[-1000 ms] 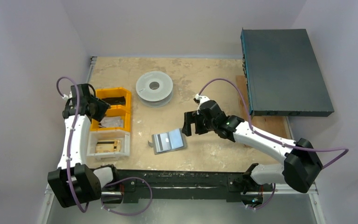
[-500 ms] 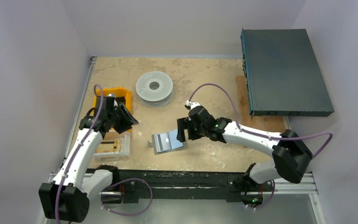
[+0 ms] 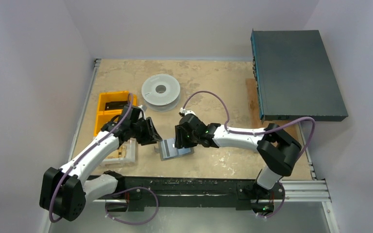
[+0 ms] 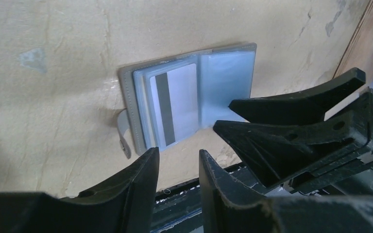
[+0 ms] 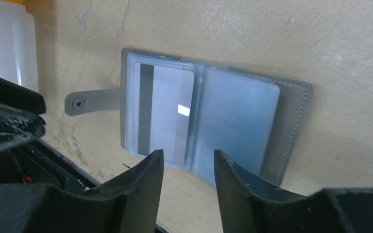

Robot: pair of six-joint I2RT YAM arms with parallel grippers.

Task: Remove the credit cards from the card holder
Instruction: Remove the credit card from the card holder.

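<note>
The slate-grey card holder (image 3: 171,151) lies open and flat on the table, its snap flap (image 5: 91,102) sticking out at one side. A pale credit card (image 5: 167,109) with a dark stripe sits in a clear sleeve of the card holder (image 5: 233,111). My right gripper (image 5: 188,155) hovers just above the holder's near edge, jaws narrowly open with nothing between them. My left gripper (image 4: 178,155) hangs close beside the card holder (image 4: 194,104), also open and empty. In the top view the left gripper (image 3: 154,137) and right gripper (image 3: 180,141) flank the holder.
Yellow bins (image 3: 110,109) and a clear bin (image 3: 121,151) stand left of the holder. A pale grey spool (image 3: 161,90) sits behind it. A large dark box (image 3: 296,73) on a wooden board (image 3: 278,130) fills the back right. The black base rail (image 3: 184,187) runs along the near edge.
My left arm has swung from over the yellow bins rightward to the card holder. My right arm has moved left over the holder and its jaws have narrowed.
</note>
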